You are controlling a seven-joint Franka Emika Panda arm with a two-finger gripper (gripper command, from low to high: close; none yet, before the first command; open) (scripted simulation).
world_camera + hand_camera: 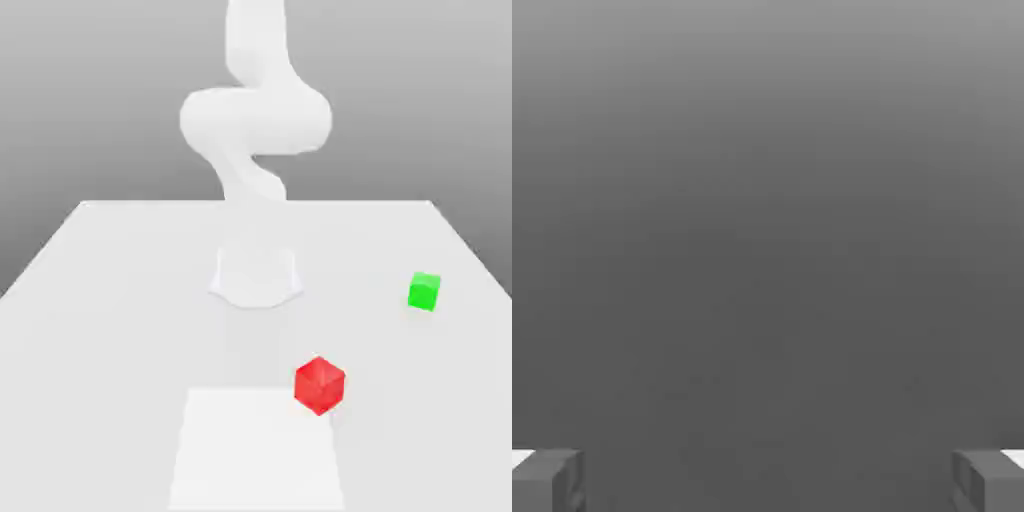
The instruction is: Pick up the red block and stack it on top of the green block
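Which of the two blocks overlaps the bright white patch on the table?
The red block, over the patch's corner; the green block lies well away.

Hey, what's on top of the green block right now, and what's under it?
Nothing sits on the green block; its top is bare. It stands on the white table, whose surface directly beneath is bare.

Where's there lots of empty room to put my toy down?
The table looks bare left of the pale square, and between the robot's base and the green block. It's crowded where the red block meets the square's corner.
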